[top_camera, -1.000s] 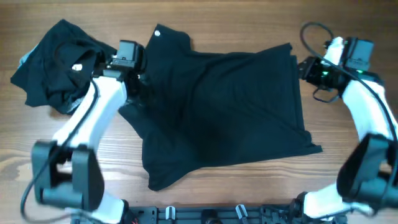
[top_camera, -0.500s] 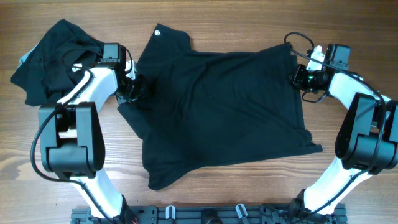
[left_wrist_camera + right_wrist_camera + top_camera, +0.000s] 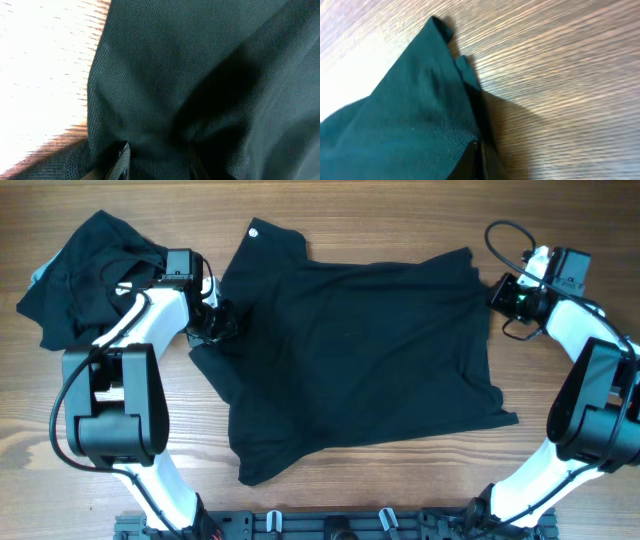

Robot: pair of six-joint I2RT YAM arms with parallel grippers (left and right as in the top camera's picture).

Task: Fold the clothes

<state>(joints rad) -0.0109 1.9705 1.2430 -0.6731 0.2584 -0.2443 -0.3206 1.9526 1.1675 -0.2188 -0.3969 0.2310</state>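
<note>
Overhead shows the shirt (image 3: 360, 360) spread nearly flat across the middle of the tabletop (image 3: 400, 480), with its neck label (image 3: 253, 233) toward the far left and its hem to the right, laid out ready for folding. The left hand (image 3: 218, 320) sits at the shirt's left edge by the sleeve. In the left wrist view the cloth puckers into a crease running down between its fingers (image 3: 120, 161), which are still part open over the shirt — probably to lift that side and carry it over. The right hand (image 3: 500, 293) holds the shirt by the upper right corner (image 3: 437, 25). That hand is closed. The other clothes (image 3: 85, 275) wait in a heap at the far left — apart from the shirt.
</note>
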